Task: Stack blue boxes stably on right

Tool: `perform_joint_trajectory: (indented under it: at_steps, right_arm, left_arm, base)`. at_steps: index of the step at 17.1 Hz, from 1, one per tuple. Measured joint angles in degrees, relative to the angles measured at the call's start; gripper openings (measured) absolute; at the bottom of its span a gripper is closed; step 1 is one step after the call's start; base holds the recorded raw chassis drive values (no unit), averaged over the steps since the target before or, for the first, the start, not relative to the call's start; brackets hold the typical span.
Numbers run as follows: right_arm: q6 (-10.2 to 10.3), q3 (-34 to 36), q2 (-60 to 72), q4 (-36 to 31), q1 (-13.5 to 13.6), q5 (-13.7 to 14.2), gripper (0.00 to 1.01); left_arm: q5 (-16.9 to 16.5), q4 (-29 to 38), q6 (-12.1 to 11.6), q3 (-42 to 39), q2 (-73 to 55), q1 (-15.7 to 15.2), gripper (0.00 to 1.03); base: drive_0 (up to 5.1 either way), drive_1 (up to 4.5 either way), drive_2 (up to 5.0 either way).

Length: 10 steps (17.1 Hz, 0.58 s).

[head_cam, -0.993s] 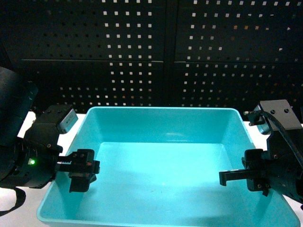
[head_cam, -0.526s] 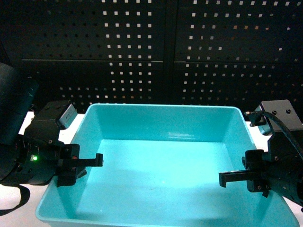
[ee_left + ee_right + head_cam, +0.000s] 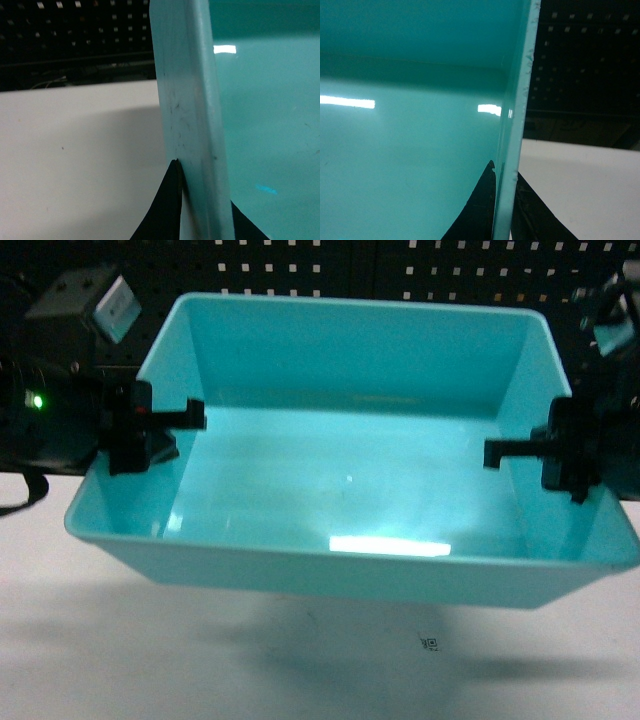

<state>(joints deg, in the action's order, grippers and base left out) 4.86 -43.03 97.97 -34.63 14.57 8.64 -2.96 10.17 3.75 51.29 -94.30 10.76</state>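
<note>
One light turquoise blue box [image 3: 340, 575] hangs above the white table, casting a shadow beneath it. My left gripper [image 3: 150, 425] is shut on its left wall and my right gripper [image 3: 545, 452] on its right wall. In the left wrist view the box's rim [image 3: 190, 100] runs between the dark fingers [image 3: 165, 210] of my left gripper [image 3: 202, 200]. In the right wrist view the thin wall [image 3: 520, 100] is pinched by my right gripper [image 3: 505, 200], one finger inside the box and one outside. The box is empty. No other blue box shows.
The white table [image 3: 150, 660] lies below the box, with a small printed mark [image 3: 430, 643] on it. A dark pegboard wall [image 3: 350, 265] stands close behind.
The left gripper moved from inside the box onto its left wall. Both grippers have since risen with the box, which now hangs off the table and sits higher in the head view.
</note>
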Motion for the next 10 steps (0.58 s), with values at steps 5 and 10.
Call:
perform_joint_trajectory:
  at_steps: [5,10]
  right_arm:
    - [-1.81,-6.14,-5.51,3.15,-1.14,-1.25,0.07]
    - [-2.99,-6.34,-6.71,2.03,-1.18,-1.03,0.07]
  left_arm:
    - [0.11,-2.25,-0.04,5.14,4.79,0.94,0.05]
    - [1.68,3.61,-0.68,2.05,5.79,1.4,0.05]
  base:
    - [0.0,0.0,0.0]
    - [0.0,0.0,0.0]
